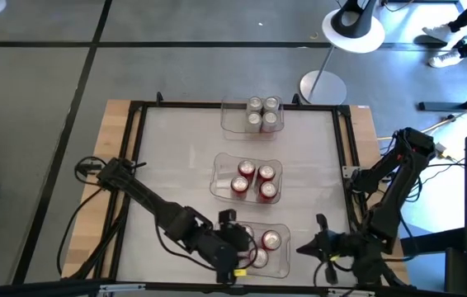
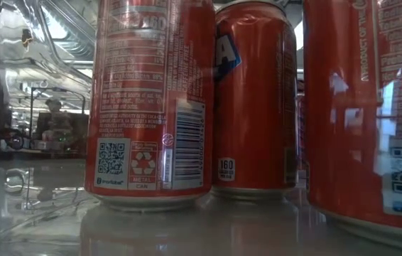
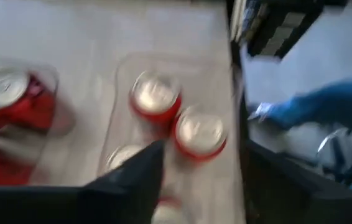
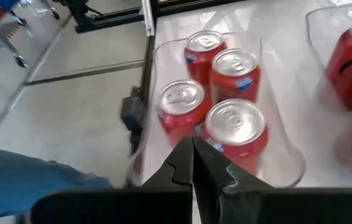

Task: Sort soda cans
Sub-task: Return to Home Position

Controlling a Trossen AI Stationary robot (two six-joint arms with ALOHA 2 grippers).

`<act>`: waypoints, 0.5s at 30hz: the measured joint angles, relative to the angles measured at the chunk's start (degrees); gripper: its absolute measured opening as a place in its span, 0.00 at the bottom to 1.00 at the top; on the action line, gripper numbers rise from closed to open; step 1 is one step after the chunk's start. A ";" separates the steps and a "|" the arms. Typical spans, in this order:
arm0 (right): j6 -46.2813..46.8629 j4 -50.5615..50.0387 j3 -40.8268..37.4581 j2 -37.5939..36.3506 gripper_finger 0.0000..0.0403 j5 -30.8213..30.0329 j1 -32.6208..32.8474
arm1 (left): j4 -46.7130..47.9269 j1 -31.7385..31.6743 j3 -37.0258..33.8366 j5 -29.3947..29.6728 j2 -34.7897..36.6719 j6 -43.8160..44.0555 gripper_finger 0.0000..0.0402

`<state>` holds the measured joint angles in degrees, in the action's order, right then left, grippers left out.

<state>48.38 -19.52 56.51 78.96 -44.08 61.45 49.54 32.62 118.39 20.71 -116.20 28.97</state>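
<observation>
Soda cans [image 1: 246, 171] with silver tops stand upright in three clear rectangular plastic trays set in a line down the middle of the surface [image 1: 176, 157]. The surface is a pale, smooth sheet inside a black frame, laid on a light wooden board. From above, the far tray [image 1: 227, 122] holds four silver-bodied cans [image 1: 255, 105], the middle tray [image 1: 219, 183] four red-bodied cans [image 1: 266, 174], and the near tray [image 1: 285, 257] more red ones. The left gripper [image 1: 235, 247] hangs over the near tray's left part, about half open and closing. The right gripper [image 1: 304, 247] hangs well above the surface just right of that tray. Around the surface lies grey floor crossed by dark lines. At the far right are a white round stand base [image 1: 323, 86] and a person's white shoe [image 1: 441, 58].

The low view looks level across the surface, where three glossy red cylinders fill the picture. The left one [image 2: 151, 107] is printed with a barcode, a square code and a recycling mark. Behind them the room shows dim shelving.

The left wrist view shows two red cans [image 3: 155, 99] touching inside a rounded clear tray, by the surface's black edge.

In the right wrist view the right gripper [image 4: 193, 144] is closed on nothing, its dark tips pressed together. It points at four red cans [image 4: 235, 127] packed in a clear tray just beside the black frame.
</observation>
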 joint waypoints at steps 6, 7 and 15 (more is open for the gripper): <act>-7.40 -3.24 0.00 -1.88 0.00 4.67 -7.44 | 10.91 -1.22 0.02 0.36 1.33 -2.66 0.17; -9.00 -4.10 0.00 -2.70 0.00 6.77 -9.16 | 12.58 -1.63 0.02 0.54 1.33 -3.55 0.11; -28.42 -3.25 -1.91 -13.63 0.00 23.24 -22.94 | 17.72 -7.13 -2.11 2.46 4.46 -11.60 0.04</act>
<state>19.95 -22.78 54.60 65.32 -20.84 38.51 67.27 25.49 116.28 23.17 -111.74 17.37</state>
